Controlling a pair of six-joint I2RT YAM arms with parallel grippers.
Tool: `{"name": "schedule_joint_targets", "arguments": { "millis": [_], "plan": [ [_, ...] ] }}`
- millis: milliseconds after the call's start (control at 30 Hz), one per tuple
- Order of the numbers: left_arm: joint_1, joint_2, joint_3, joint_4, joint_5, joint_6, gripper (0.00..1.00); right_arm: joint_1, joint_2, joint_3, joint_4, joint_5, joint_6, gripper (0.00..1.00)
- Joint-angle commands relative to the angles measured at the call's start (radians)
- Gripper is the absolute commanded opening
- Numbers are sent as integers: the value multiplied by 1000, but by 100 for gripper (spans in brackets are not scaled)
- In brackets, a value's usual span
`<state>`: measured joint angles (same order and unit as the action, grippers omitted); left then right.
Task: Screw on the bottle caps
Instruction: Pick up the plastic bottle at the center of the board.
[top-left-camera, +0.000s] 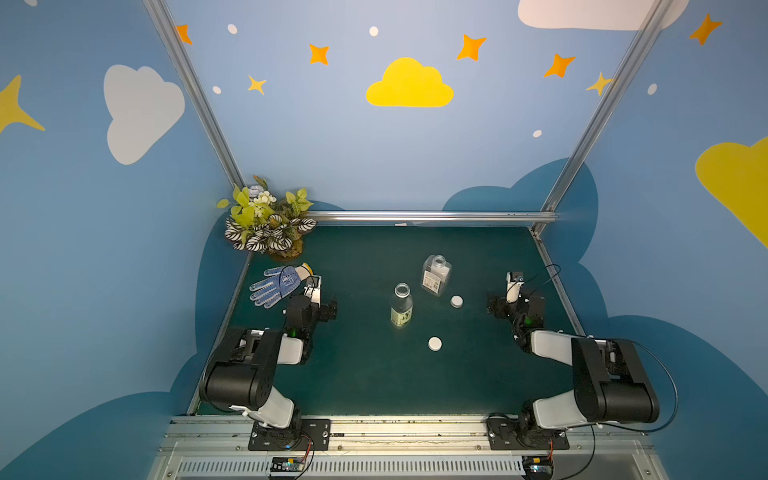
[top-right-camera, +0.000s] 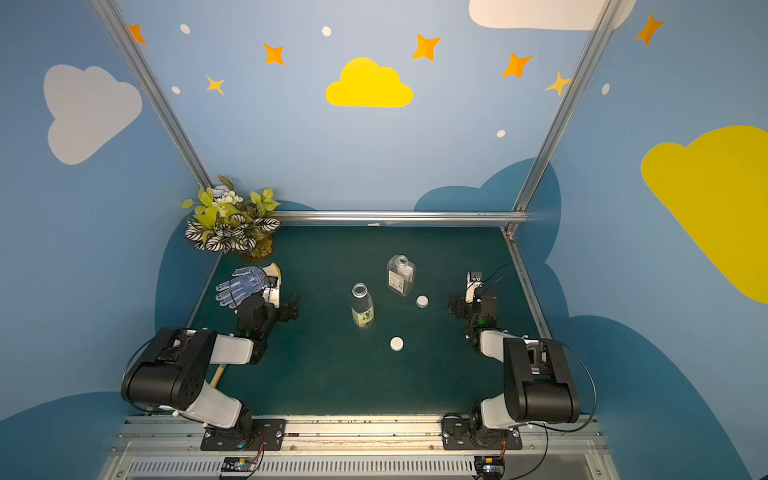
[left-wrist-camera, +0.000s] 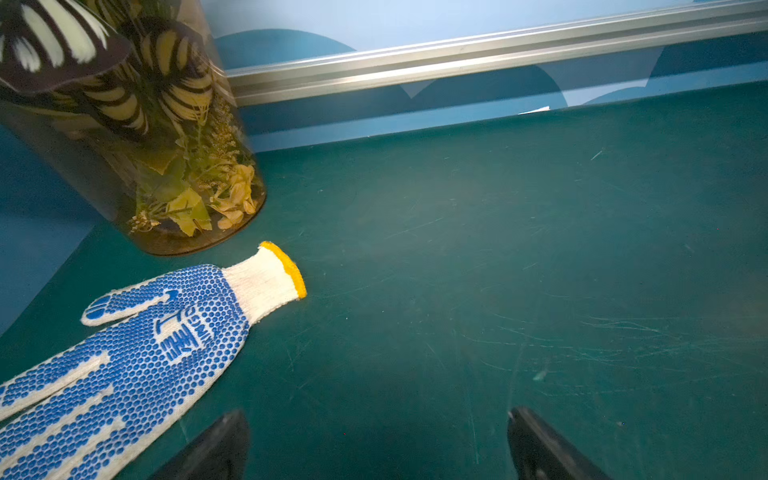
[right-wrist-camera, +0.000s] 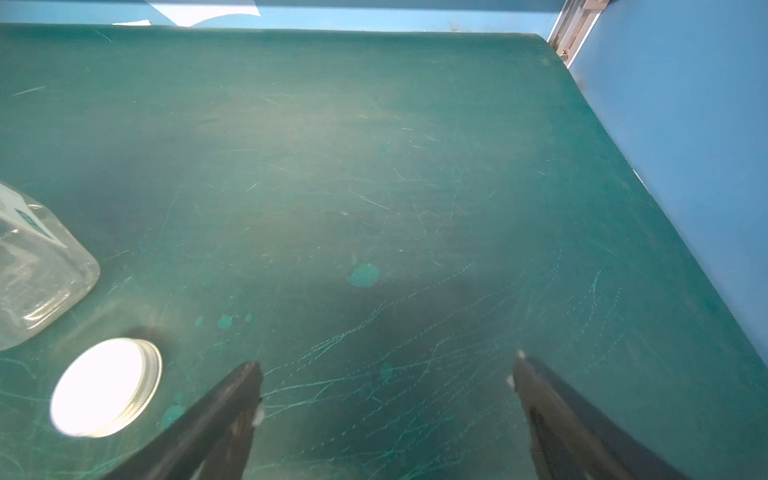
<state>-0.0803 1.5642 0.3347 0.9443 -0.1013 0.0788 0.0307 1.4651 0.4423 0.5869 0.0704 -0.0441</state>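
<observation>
A scuffed dark green desk (top-left-camera: 374, 382) has the left arm (top-left-camera: 291, 349) and the right arm (top-left-camera: 548, 345) at its side edges, both pairs of jaws apart and empty. Near the centre stand two clear plastic bottles with open necks: the squat square bottle (top-left-camera: 436, 276), and the slim round bottle (top-left-camera: 401, 309) nearer the front. The far cap (top-left-camera: 456, 301), flat, white and ribbed at the rim, lies between the square bottle and the right jaws. The near cap (top-left-camera: 435, 343) lies frontward. The right arm is nearer both.

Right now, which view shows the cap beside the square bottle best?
Right wrist: the cap is close and large, ribbed rim clear, lying apart from the square bottle. Both top views show it only as a small white disc. Left wrist does not show it.
</observation>
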Motion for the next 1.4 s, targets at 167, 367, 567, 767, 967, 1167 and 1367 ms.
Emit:
{"name": "schedule_joint_targets", "arguments": {
  "millis": [167,367,567,767,967,1167,1367],
  "plan": [
    [0,7,20,19,4,1,100,5,9,23,22,12,-2,98],
    [0,7,19,19,4,0,100,3,9,22,22,12,-2,98],
    [1,6,19,19,4,-3,100,0,9,22,22,1,1,98],
    [2,-63,-44,84,-23,-16,100,-6,6,21,21,-2,2,98],
    [-3,-344,-72,-86,36,-7,100,-16,-150,67,-168,47,59,98],
    [-38,-591,-45,-218,193,-176,100,-20,-405,199,-547,-28,193,98],
    [-184,-658,-57,-222,273,-244,100,-20,-562,284,-730,-156,411,98]
  ]
}}
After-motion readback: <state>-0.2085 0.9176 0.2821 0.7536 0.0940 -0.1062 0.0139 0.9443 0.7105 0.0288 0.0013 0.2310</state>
